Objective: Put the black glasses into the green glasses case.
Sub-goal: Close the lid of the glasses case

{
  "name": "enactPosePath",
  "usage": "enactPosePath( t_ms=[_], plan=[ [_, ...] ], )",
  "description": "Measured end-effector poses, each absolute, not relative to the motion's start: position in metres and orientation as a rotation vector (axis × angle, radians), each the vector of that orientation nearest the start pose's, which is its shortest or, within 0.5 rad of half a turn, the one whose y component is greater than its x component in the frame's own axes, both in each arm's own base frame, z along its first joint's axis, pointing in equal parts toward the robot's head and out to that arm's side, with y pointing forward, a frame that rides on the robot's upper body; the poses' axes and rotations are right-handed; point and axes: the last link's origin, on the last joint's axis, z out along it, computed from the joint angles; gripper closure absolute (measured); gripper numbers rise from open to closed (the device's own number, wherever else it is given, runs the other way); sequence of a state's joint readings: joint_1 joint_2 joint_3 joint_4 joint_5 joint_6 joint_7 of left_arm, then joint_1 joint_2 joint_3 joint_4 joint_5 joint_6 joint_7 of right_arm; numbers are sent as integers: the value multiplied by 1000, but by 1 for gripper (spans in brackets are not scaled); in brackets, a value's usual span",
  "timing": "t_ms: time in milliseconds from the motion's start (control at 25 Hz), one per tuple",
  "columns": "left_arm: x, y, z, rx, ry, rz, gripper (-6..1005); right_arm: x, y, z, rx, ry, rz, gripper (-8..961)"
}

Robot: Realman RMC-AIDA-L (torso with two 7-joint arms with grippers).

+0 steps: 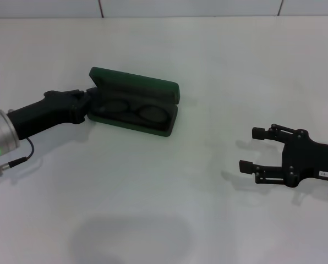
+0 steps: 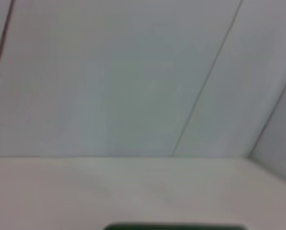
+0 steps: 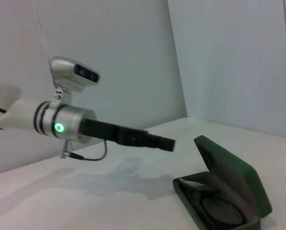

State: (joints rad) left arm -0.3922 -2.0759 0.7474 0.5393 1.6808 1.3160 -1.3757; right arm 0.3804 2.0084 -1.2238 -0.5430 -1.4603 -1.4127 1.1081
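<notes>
Upper left of centre in my head view, the green glasses case [image 1: 135, 108] lies on the white bench [image 1: 169, 192] with its lid raised on the far side. Inside the dark tray, the black glasses [image 1: 135, 111] rest with both rounded lenses showing side by side, folded within the case walls.

My left end effector [image 1: 87, 102] reaches in from the left edge of the frame and hovers by the case's left end, clear of it. Its fingers are nearly closed and do not touch the case. My left wrist camera shows only bench, pale wall panels and a dark green sliver of the case [image 2: 174, 226] along the bottom edge.

My right end effector [image 1: 253, 149] hovers at the lower right of the head view, well apart from the case, its two fingers spread wide with nothing between them. From my right wrist camera, the case [image 3: 229, 191] appears at the lower right with its lid standing up, one lens of the glasses [image 3: 220, 211] visible inside, and my left end effector [image 3: 168, 143] pointing toward the lid from the left.
</notes>
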Motion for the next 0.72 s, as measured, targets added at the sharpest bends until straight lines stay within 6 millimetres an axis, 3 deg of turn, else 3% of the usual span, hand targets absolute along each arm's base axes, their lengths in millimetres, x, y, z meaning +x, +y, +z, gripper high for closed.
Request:
enactPosePath(
  t_ms=[200, 440, 560, 720],
  plan=[
    [-293, 336, 13, -2260, -1017, -922, 921, 278, 300, -28, -2704, 443, 759, 80],
    [-264, 384, 21, -2184, -1086, -859, 919, 277, 303, -29, -2702, 439, 745, 80],
    [-250, 405, 15, -2109, -1135, -752, 918, 277, 304, -29, -2699, 438, 746, 80],
    [-229, 418, -8, -2050, -1131, -591, 917, 277, 304, -28, -2696, 437, 744, 80]
  ],
)
